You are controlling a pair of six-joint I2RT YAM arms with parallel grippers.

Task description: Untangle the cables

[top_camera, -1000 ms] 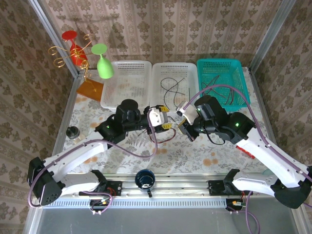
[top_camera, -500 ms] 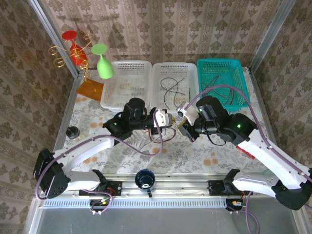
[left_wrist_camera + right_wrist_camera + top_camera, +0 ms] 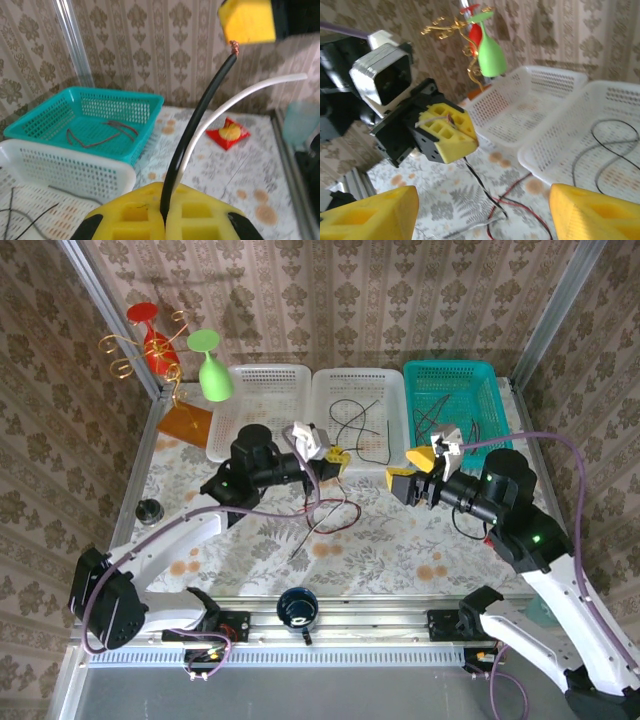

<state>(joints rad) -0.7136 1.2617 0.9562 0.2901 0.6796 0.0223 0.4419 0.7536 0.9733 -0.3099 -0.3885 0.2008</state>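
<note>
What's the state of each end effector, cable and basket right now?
left end effector: shut on black cable
right end effector: open, holding nothing
black cable: clamped and lifted
red cable: loose on the table
middle white basket: holds loose black cables
teal basket: holds dark cables

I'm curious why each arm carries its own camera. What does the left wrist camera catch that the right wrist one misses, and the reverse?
Left wrist: the teal basket holding dark cables, a red packet on the table, and a black cable pinched between its own yellow fingers. Right wrist: a green glass, a gold stand, and red and black cables loose on the table. Both: the middle white basket and that pinched black cable.
</note>
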